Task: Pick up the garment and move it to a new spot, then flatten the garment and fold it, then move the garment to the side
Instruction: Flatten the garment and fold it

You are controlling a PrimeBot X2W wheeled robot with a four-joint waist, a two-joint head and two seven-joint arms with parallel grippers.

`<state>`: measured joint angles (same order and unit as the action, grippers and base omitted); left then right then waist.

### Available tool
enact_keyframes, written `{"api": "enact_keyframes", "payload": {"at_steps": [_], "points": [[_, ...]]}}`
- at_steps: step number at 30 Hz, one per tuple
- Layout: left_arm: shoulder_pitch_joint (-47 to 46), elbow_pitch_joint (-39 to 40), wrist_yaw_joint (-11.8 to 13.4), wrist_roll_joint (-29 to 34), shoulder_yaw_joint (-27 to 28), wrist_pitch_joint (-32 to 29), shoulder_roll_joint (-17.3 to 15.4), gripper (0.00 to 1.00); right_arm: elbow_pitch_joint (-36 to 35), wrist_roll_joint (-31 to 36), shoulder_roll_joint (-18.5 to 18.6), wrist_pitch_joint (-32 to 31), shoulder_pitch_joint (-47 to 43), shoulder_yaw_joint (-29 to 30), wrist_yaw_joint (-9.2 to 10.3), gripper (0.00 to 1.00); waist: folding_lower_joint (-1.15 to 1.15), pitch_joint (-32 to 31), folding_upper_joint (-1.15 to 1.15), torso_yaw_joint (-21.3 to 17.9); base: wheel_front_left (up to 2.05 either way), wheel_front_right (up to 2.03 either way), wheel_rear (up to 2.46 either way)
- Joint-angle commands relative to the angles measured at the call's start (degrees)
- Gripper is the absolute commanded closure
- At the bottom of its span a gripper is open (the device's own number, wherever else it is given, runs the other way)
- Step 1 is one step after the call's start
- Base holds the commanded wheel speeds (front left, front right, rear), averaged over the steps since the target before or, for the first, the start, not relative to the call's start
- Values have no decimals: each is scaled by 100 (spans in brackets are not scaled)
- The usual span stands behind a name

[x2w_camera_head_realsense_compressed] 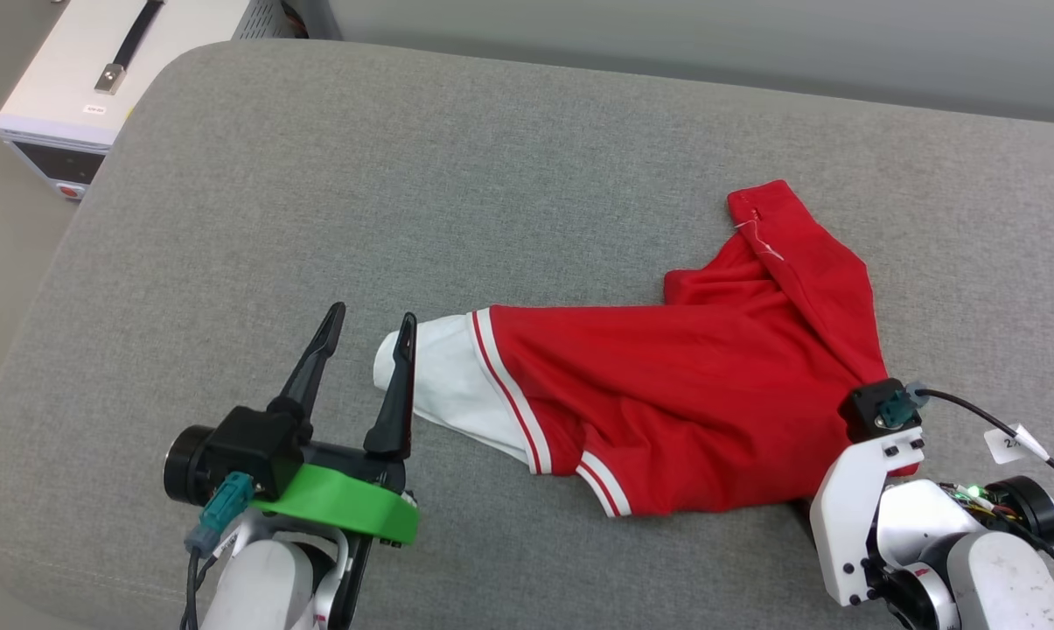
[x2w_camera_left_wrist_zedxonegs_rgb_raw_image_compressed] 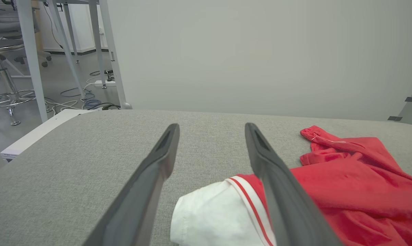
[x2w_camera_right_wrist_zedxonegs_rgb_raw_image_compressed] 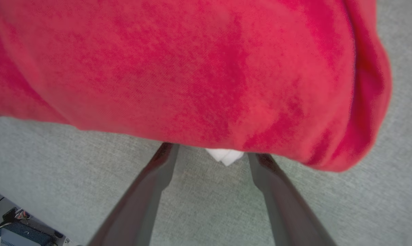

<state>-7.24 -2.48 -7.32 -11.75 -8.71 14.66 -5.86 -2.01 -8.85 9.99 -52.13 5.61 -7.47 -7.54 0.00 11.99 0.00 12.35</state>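
**Open grippers at both ends of a bunched garment**

Head view: shows the garment [x2w_camera_head_realsense_compressed: 684,385] lying rumpled on the grey cushion [x2w_camera_head_realsense_compressed: 404,175], right of centre, with its white sleeve [x2w_camera_head_realsense_compressed: 439,385] pointing left. Places the left gripper [x2w_camera_head_realsense_compressed: 373,312] at that sleeve's end, jaws spread and empty, the inner finger just over the white cloth. Finds the right arm's wrist [x2w_camera_head_realsense_compressed: 881,416] at the garment's near right edge, its fingers hidden by red cloth. Includes a white box [x2w_camera_head_realsense_compressed: 98,79] beyond the cushion's far left corner.

Left wrist view: looks along two well-parted fingers [x2w_camera_left_wrist_zedxonegs_rgb_raw_image_compressed: 151,177]. Sets the white sleeve low between them, with the striped trim [x2w_camera_left_wrist_zedxonegs_rgb_raw_image_compressed: 250,205] passing behind the right-hand one. Shows no cloth pinched.

Right wrist view: shows the right gripper [x2w_camera_right_wrist_zedxonegs_rgb_raw_image_compressed: 212,150] likewise released, fingers apart over bare cushion, tips lost under a red fold [x2w_camera_right_wrist_zedxonegs_rgb_raw_image_compressed: 206,85], with a scrap of white [x2w_camera_right_wrist_zedxonegs_rgb_raw_image_compressed: 224,155] between them.

Step in hand, as judged: reads as flattening under way, with folding not yet begun. Calls next for closing the right pair of fingers on a real thickness of cloth — the white scrap under the red edge — then drawing it out along the cushion so as to spread the garment flat.
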Motion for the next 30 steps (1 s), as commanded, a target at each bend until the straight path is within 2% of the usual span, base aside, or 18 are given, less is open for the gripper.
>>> {"api": "enact_keyframes", "payload": {"at_steps": [1,2,3,5,10,15,21,30], "points": [[-121,-9,-16,-39,3,33,4,0,153,28,35,54,54,-98,5,0,0,36,0,28,0,0,0],[-125,-17,-16,-44,-1,34,1,0,228,21,59,77,62,-152,5,4,0,42,0,31,0,0,0],[-126,-20,-16,-47,-2,34,-3,0,285,9,80,90,65,-200,5,51,0,44,0,30,0,0,0],[-119,-32,-16,-53,2,34,-12,0,387,-23,125,155,78,-291,5,100,0,36,0,21,0,0,0],[-67,-70,-16,-44,23,34,-42,0,549,-158,219,353,100,-345,5,100,0,-65,0,-66,0,0,0],[-10,-92,-16,-35,37,34,-75,0,513,-271,360,482,86,-136,5,100,0,-207,0,-228,0,0,0],[51,-118,-16,-39,-11,34,-87,0,302,-390,726,380,11,541,5,100,0,-357,0,-432,0,0,0],[24,-114,-16,-64,-56,34,-78,0,123,-358,1230,43,-76,1872,5,100,0,-267,0,-600,0,0,0]]}}
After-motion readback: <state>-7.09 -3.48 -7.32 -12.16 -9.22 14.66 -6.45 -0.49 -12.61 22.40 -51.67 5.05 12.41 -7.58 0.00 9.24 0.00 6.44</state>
